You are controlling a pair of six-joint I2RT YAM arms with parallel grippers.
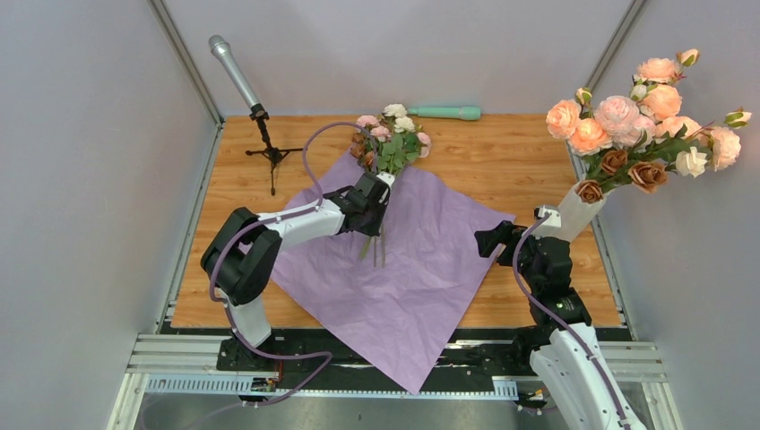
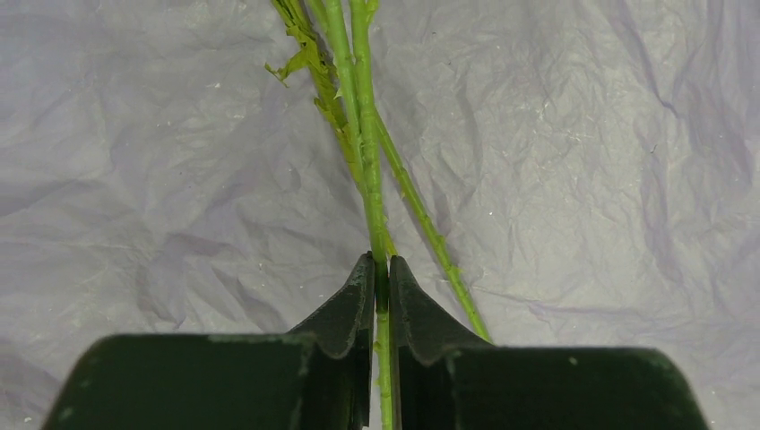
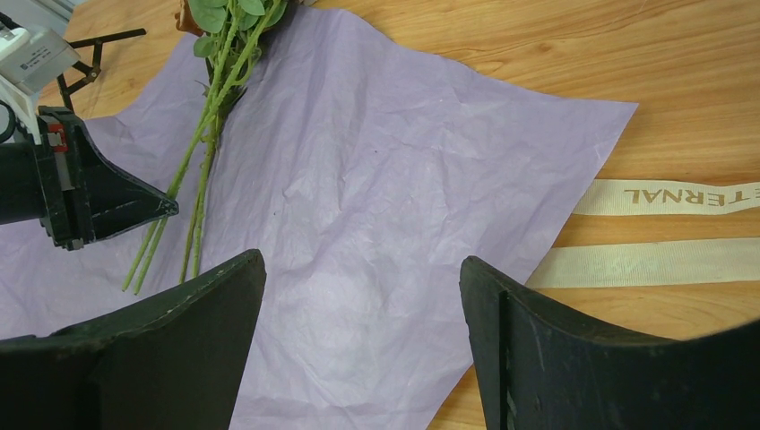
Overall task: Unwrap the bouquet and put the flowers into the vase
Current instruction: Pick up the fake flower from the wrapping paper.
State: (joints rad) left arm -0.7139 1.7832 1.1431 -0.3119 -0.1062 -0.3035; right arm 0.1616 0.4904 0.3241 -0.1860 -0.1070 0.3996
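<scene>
Flowers: the flowers (image 1: pixel 392 136), small pink, cream-white and rusty-brown roses with green leaves, are at the far middle of the table, heads pointing away from the arms. Their thin green stems (image 2: pixel 367 161) trail back over the sheet.
Left gripper: the left gripper (image 2: pixel 381 273) is clamped on the stems partway along. Its jaws are nearly together on one stem, and at least one more runs just beside them, outside the pinch.
Wrapping: the lilac crinkled paper sheet (image 1: pixel 421 269) lies spread flat underneath. The cream woven ribbon (image 3: pixel 672 195) lies off it on the wooden table (image 1: pixel 520 152), so the unwrapping looks done.
Vase: the tall white vase (image 1: pixel 574 213) stands at the right edge, well apart from the flowers, its neck already crowded with large peach-orange roses (image 1: pixel 627 125).
Right gripper: the right gripper (image 3: pixel 360 269) is spread wide with nothing in it, and hovers between the sheet's corner and the vase.
Risk on lift: watch those loose stems. They may stay behind or drop out, and a thin stem can swivel under the heavy heads.
Risk on carry: the right arm sits in the path, and a brush against it could knock stems free.
Risk at the neck: the opening is crowded, so stems may snag on the big roses, and a push could tip the slim vase.
</scene>
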